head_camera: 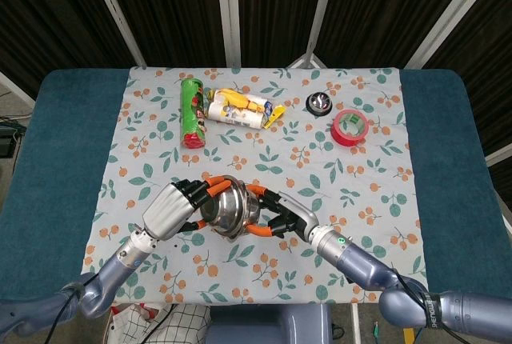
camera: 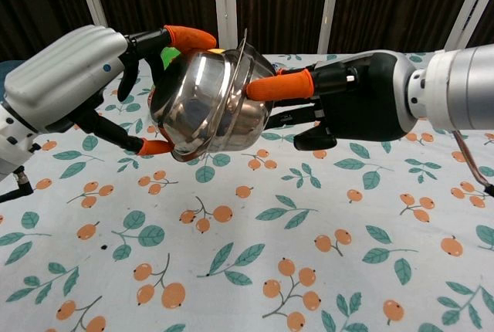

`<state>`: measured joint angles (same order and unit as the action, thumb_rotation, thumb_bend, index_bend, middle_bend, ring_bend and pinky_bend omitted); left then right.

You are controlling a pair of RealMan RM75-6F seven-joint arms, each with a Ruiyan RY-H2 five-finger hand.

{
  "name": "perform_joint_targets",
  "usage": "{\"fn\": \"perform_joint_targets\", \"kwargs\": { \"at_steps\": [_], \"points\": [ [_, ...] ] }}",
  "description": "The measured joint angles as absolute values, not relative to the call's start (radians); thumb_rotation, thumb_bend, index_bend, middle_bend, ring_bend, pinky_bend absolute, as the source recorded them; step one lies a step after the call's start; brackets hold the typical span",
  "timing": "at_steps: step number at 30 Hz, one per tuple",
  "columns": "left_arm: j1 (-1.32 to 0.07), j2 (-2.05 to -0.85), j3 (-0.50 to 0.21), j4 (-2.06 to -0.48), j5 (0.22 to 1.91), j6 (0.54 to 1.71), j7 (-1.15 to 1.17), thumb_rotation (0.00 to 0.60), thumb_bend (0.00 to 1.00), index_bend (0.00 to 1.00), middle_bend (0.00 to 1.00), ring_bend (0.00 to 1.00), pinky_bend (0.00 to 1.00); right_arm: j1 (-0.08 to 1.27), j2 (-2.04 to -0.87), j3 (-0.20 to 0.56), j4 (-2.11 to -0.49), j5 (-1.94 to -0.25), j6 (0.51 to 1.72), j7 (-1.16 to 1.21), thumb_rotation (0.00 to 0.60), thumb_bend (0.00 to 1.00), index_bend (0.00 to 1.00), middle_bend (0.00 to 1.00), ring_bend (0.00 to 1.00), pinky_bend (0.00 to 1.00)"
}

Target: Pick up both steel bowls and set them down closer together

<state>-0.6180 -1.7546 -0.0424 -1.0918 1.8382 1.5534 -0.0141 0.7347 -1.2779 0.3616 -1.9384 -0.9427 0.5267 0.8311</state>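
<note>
Steel bowls tipped on their sides meet above the floral-clothed bench (camera: pixel 324 286), left hand (camera: pixel 73 85) gripping the left round steel bowl (camera: pixel 193 104), right hand (camera: pixel 351 104) gripping the right round steel bowl (camera: pixel 251 120), the two pressed together.

I hold both shiny round steel bowls up off the floral-clothed bench (head_camera: pixel 336 160), pressed together. The polished steel bowl in my left hand (camera: pixel 197 104) is tipped on its side, its curved outside facing the chest camera. The matching steel bowl in my right hand (camera: pixel 251 112) touches it on the right, rim tilted and overlapping the first bowl's edge.
</note>
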Motion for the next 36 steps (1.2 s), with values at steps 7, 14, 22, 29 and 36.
{"fn": "perform_joint_targets", "kwargs": {
  "at_steps": [7,14,22,29,36],
  "points": [
    [-0.612,-1.737,-0.036,-1.111,1.843,1.569,-0.001,0.6,0.3,0.42,0.59,0.46,0.67,0.709,-1.268,0.377,-1.918,-0.957,0.498,0.852,0.6,0.33,0.71,0.72,0.72,0.87],
    [-0.61,-1.725,-0.033,-1.128,1.852,1.579,0.016,0.6,0.3,0.42,0.59,0.46,0.67,0.683,-1.262,0.396,-1.893,-0.982,0.469,0.88,0.6,0.33,0.71,0.72,0.72,0.87],
    [-0.623,-1.73,-0.036,-1.137,1.848,1.555,0.027,0.6,0.3,0.42,0.59,0.46,0.67,0.667,-1.269,0.413,-1.905,-1.017,0.438,0.894,0.6,0.33,0.71,0.72,0.72,0.87],
    [-0.638,-1.753,-0.037,-1.123,1.845,1.536,0.027,0.6,0.3,0.42,0.59,0.46,0.67,0.667,-1.282,0.412,-1.945,-1.03,0.436,0.876,0.6,0.33,0.71,0.72,0.72,0.87],
    [-0.642,-1.757,-0.031,-1.125,1.858,1.547,0.027,0.6,0.3,0.42,0.59,0.46,0.67,0.672,-1.289,0.403,-1.971,-1.021,0.45,0.845,0.6,0.33,0.71,0.72,0.72,0.87]
  ]
}}
